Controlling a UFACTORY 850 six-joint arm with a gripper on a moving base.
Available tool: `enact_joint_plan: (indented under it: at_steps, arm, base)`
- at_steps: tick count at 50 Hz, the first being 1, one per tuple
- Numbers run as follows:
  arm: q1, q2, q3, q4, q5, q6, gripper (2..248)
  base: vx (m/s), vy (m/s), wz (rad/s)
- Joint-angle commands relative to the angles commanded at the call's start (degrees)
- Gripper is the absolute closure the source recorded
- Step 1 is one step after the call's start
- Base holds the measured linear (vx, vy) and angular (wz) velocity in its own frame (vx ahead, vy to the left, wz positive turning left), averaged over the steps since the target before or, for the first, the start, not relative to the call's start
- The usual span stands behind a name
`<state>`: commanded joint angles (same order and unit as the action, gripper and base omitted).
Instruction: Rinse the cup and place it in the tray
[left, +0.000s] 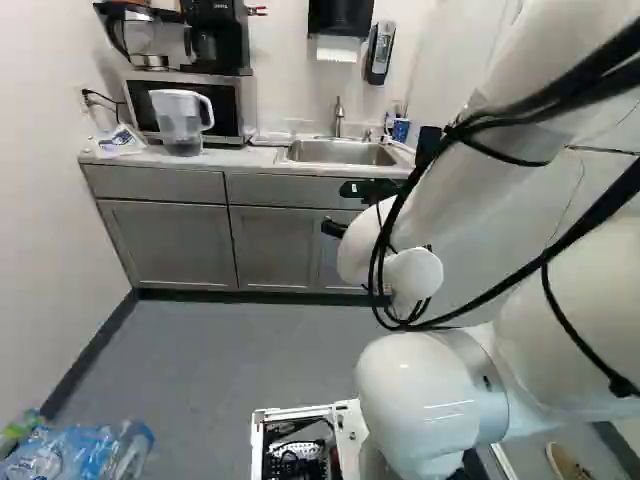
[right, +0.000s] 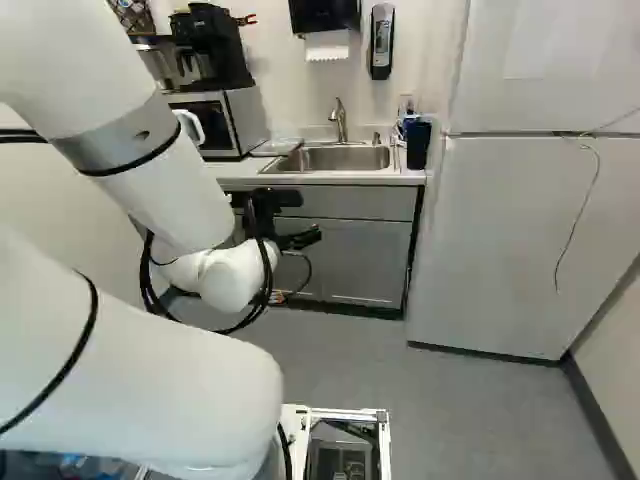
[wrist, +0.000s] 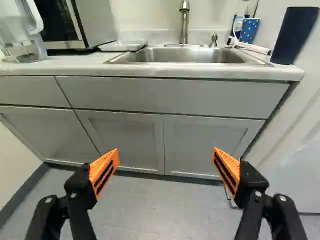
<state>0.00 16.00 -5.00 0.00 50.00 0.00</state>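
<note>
Arm (right: 170, 180) extended forward, wrist low. Gripper (right: 300, 239) before the grey cabinets (wrist: 125, 137), below countertop (wrist: 165, 71) level; fingers spread wide. Dark blue cup (wrist: 295, 35) right of sink (wrist: 185, 55); patterned blue cup (wrist: 249, 31) farther back, left of it. White tray (wrist: 122, 46) left of sink.

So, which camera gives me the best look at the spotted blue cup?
The wrist view: the cup looks largest there, its spots plain. The left base view shows it small, its spots hard to make out. The right base view shows it small too, crowded by the dark tumbler.
</note>
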Motion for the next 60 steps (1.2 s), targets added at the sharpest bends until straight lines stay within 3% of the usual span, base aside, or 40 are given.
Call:
enact_joint_plan:
  at_steps: [18, 60]
  arm:
    - [0.0, -0.1, -0.7, 0.0, 0.0, 0.0, 3]
    - [0.0, -7.2, -12.9, 0.0, -0.9, 0.0, 3]
  base:
    - [0.0, 0.0, 0.0]
    - [0.0, 0.0, 0.0]
